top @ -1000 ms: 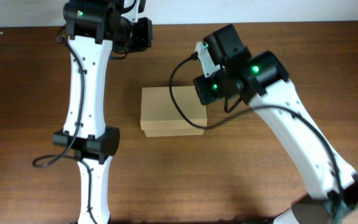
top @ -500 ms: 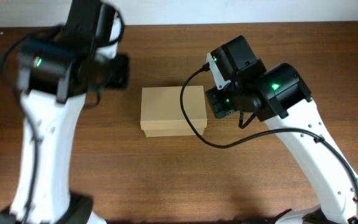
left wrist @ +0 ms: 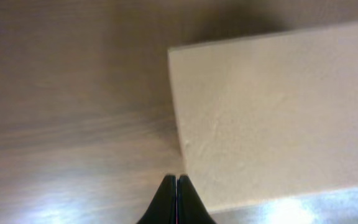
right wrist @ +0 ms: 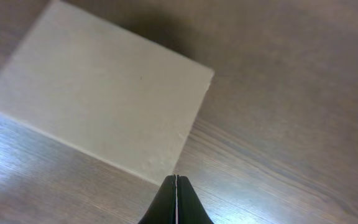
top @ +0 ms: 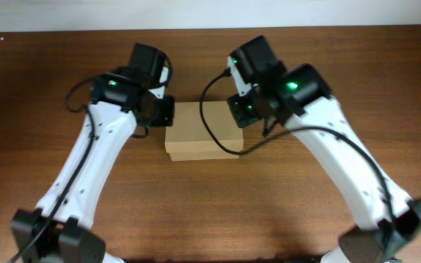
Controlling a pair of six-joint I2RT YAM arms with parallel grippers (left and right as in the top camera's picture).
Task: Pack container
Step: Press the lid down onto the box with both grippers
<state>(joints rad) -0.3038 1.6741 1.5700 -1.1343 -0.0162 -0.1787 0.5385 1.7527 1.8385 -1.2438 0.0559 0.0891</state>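
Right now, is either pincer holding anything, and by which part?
Nothing is held. The left pincer and the right pincer are both shut empty, tips near the edges of the box.

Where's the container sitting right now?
Overhead, the container sits closed on the table, between the left gripper and the right gripper, one at each end.

The container [top: 199, 131] is looking like matt tan cardboard, faintly grainy up close. The table [top: 218, 212] is showing smooth brown wood grain, catching soft glare. The left arm [top: 93, 157] and right arm [top: 342, 164] are showing glossy white plastic shells, black plastic joints.
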